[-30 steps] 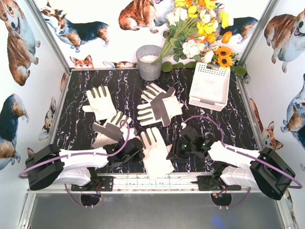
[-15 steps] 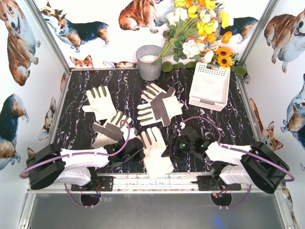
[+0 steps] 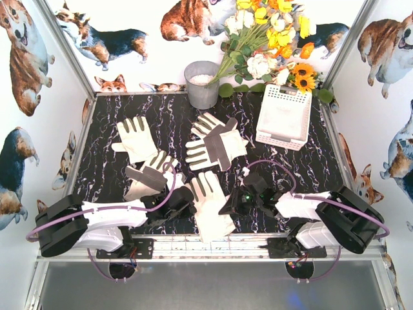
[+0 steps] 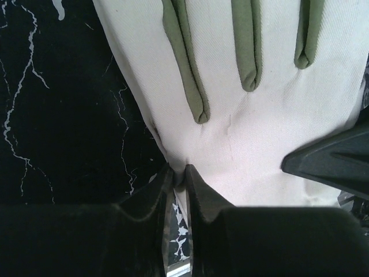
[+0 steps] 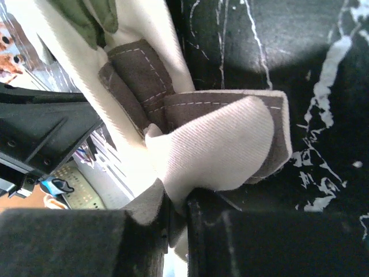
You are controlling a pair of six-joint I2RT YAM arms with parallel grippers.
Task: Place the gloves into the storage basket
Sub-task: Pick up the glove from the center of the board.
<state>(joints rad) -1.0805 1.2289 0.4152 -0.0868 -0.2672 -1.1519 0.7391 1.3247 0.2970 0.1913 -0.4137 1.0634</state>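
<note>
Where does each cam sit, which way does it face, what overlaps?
Top external: above and behind the bases, looking down on table, gloves, storage basket; left arm, right arm show.
Left wrist: on that wrist, looking down past the left claw, shut on the near glove at its edge.
Right wrist: likewise, right claw shut on that glove's thumb.
Shared: all see the near glove.

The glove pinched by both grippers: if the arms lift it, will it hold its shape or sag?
Probably floppy: in the right wrist view the near glove curls over on itself where the right gripper pinches it. Likely light, since the left gripper holds it by only a thin edge fold. Its woven cloth should not slip easily.
</note>
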